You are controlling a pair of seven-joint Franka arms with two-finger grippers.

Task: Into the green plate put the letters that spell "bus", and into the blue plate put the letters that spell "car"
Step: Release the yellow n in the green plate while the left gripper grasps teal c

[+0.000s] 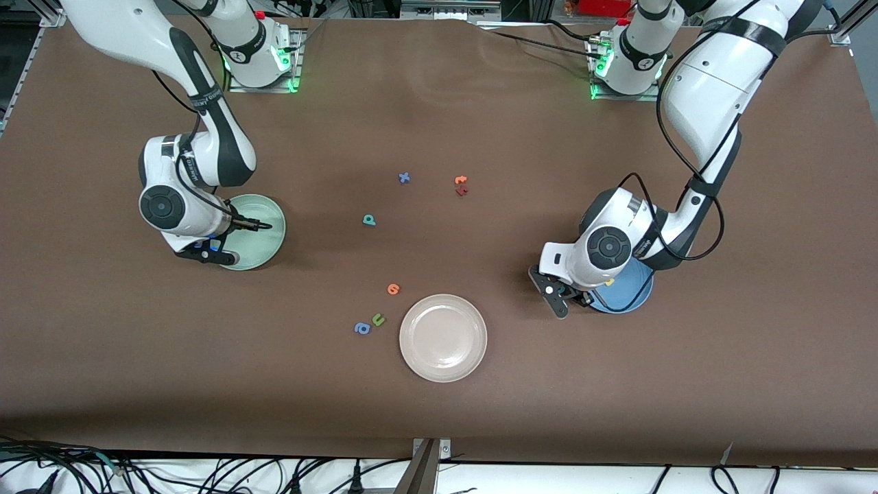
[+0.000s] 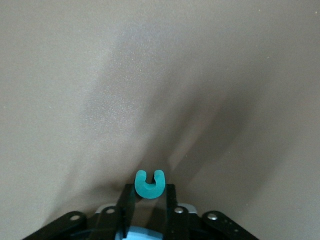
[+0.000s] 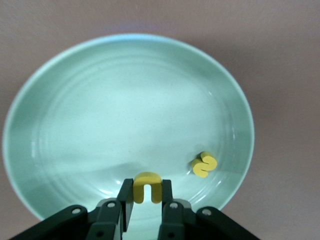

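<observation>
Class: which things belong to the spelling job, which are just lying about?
Job: green plate, blue plate, yellow s, yellow u (right gripper), teal c (left gripper), teal b.
Lying about: beige plate, blue x, green u, blue a, orange letter.

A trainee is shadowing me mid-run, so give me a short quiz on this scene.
1. True or false: the yellow s lies in the green plate.
2. The right gripper is over the green plate. What is between its jaws? A) yellow u B) teal b C) orange letter
3. Fill in: the left gripper, beside the blue plate, has its jaws on a teal ___.

Key: 1 true; 2 A; 3 c.
</observation>
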